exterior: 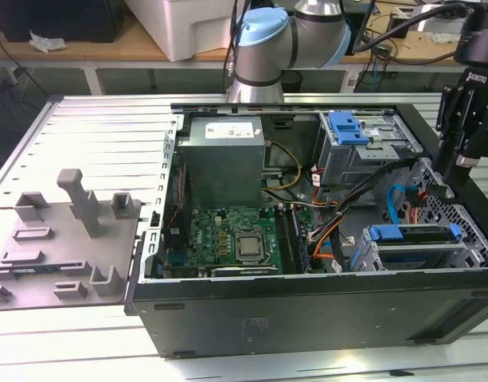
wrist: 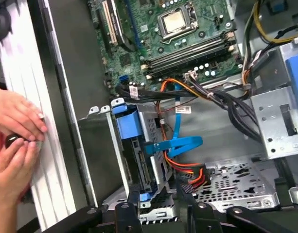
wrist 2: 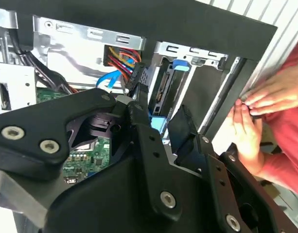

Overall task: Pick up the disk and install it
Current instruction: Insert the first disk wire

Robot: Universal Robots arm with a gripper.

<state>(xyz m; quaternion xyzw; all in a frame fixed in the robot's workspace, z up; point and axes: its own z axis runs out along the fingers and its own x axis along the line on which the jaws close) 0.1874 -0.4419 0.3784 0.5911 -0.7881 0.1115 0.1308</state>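
Observation:
The disk (exterior: 415, 235), in its blue carrier, sits slotted in the lower drive cage at the front corner of the open computer case on the exterior view's right. Both wrist views show it edge-on in that cage: disk (wrist: 137, 160), disk (wrist 2: 164, 92). My gripper (exterior: 460, 159) hangs just above the case's right end, a short way off the cage. In the second wrist view my gripper (wrist 2: 161, 128) is open with nothing between the black fingers (wrist 2: 139, 124). The first wrist view has the gripper (wrist: 161, 213) apart from the disk.
A person's hands (wrist 2: 253, 114) (wrist: 15, 126) are over the table beside the case. Orange, black and blue cables (wrist: 180, 145) cross beside the disk. A blue latch (exterior: 347, 127) tops the upper drive cage. The motherboard (exterior: 228, 235) covers part of the case floor. A grey fixture plate (exterior: 60, 239) lies left.

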